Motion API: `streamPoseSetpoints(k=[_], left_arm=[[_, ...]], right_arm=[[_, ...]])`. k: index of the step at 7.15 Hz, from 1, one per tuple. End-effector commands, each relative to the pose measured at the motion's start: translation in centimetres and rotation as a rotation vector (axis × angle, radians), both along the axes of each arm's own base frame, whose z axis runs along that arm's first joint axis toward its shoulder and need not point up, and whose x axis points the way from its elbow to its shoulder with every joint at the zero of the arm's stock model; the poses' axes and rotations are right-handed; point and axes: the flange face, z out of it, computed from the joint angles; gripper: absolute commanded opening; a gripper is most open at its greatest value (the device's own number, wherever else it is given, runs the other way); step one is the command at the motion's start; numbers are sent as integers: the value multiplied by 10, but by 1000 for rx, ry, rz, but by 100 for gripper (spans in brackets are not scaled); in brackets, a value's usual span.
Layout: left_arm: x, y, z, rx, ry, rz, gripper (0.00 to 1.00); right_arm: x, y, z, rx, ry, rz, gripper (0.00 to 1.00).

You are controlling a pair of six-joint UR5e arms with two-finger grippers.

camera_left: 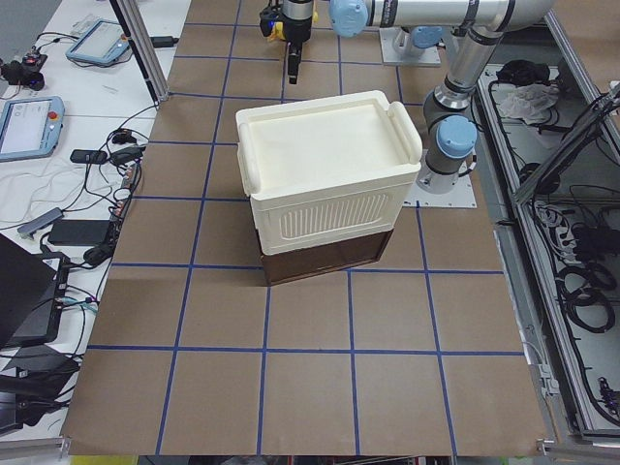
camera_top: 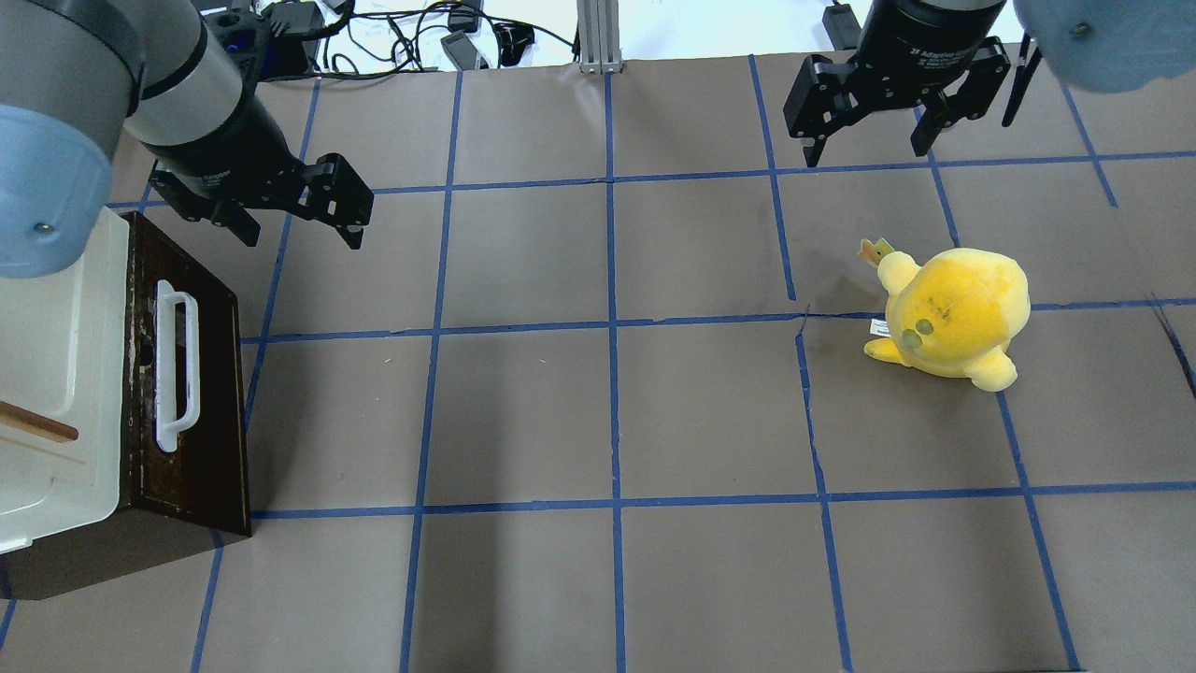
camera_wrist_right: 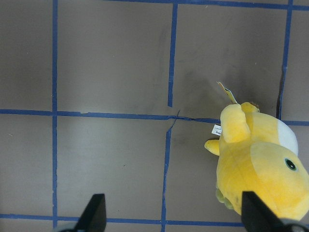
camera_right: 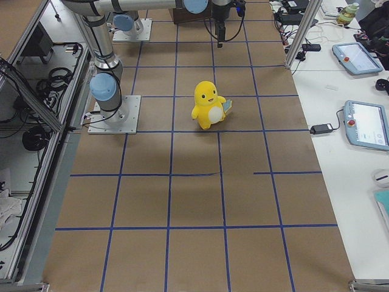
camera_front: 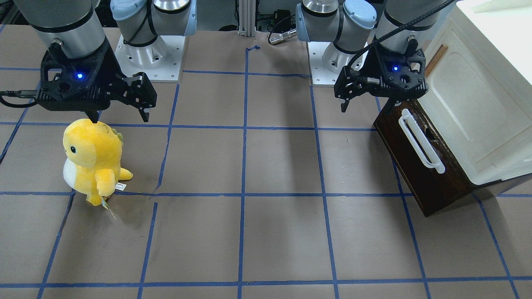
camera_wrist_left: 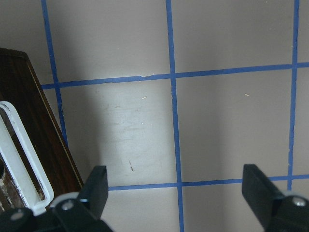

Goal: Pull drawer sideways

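Front-facing view: the left gripper (camera_front: 365,104) hung with its fingers spread, holding nothing. It hovered by the robot-side corner of the dark brown drawer (camera_front: 419,178). The white bar handle (camera_front: 420,141) ran away from its tips, untouched, and the cream cabinet (camera_front: 469,112) sat past the drawer. The right gripper (camera_front: 118,113) gaped empty too, just above a yellow plush dinosaur (camera_front: 93,158).

Overhead: there was clear table between the left fingertips and the handle's nearest end, so no contact.

Side cameras: both tools were too small or hidden to judge.

Left wrist: the drawer front and handle peeked in beside one finger (camera_wrist_left: 96,186), with only bare table between the pair.

Right wrist: only table lay between its fingers, the plush off to one side.

By my read this was the approach, with no grasp yet. The next move called for sliding the left tool over the bar, dropping to straddle it, closing, then hauling the drawer away from the cabinet.
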Motion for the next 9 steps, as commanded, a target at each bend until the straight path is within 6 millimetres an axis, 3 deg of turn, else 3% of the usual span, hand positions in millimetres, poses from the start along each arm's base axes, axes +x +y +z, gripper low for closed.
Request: streamPoseSetpoints(k=[1, 9], left_arm=[[0, 0, 3, -5, 0, 0, 100], [6, -3, 7, -15, 4, 14, 100]], right_arm=[[0, 0, 0, 0, 0, 0, 100], [0, 0, 0, 0, 0, 0, 100]])
